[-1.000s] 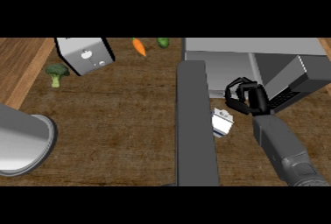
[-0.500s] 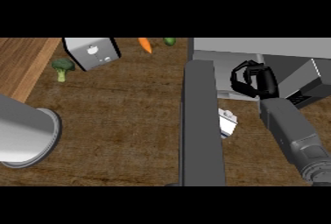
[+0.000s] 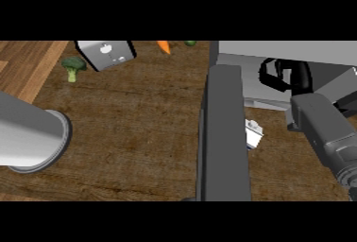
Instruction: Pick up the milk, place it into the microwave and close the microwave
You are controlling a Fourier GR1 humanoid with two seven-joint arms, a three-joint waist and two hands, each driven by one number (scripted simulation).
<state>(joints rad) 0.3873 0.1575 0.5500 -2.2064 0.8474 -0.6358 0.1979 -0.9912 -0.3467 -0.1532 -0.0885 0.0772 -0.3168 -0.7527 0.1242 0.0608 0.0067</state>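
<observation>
The right hand (image 3: 284, 75), black with a grey forearm, sits at the upper right of the frame, inside the mouth of the grey box-shaped microwave (image 3: 279, 49). Its fingers are curled and appear to hold nothing. Over the last second it has risen from the middle right of the frame up to the oven's opening, and the view itself has drifted, so everything on the wooden counter (image 3: 140, 123) has slid rightward.

The small white milk carton (image 3: 254, 134) has not gone with the hand. It stands on the counter at centre right, just beside the long dark grey microwave door (image 3: 223, 132), which juts down the middle of the frame, wide open. The carton lies below the hand and apart from it.

So the milk seems still to be outside the oven, and the placing step looks unfinished; the hand likely needs to come back down for it before the door can be swung shut.

The left hand is not in view. A large grey cylinder (image 3: 28, 137) fills the left edge, while a green broccoli floret (image 3: 72, 66), a grey toaster-like box (image 3: 106, 53) and an orange carrot (image 3: 164, 46) lie along the top.
</observation>
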